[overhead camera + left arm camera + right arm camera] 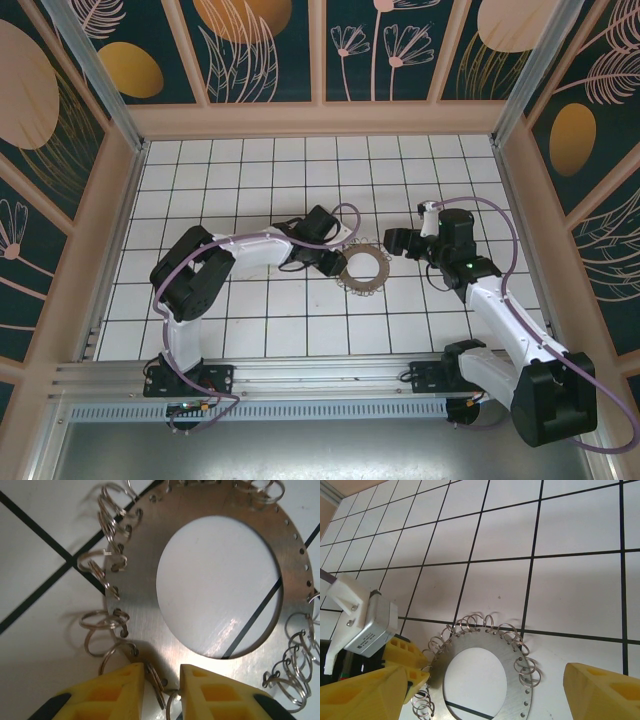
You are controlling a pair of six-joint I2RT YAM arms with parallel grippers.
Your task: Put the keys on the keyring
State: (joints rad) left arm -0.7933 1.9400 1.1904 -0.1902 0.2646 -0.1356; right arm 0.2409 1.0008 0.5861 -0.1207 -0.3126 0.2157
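The left fingers (120,690), at the bottom of their wrist frame, stand narrowly apart around one wire loop (156,686) on the rim of the keyring (145,605); whether they pinch it I cannot tell. The right fingers (600,690) are spread wide, empty. The keyring lies flat on the table (250,180), centre of the top frame. Probably the steadying step; next calls for a firm hold on that loop
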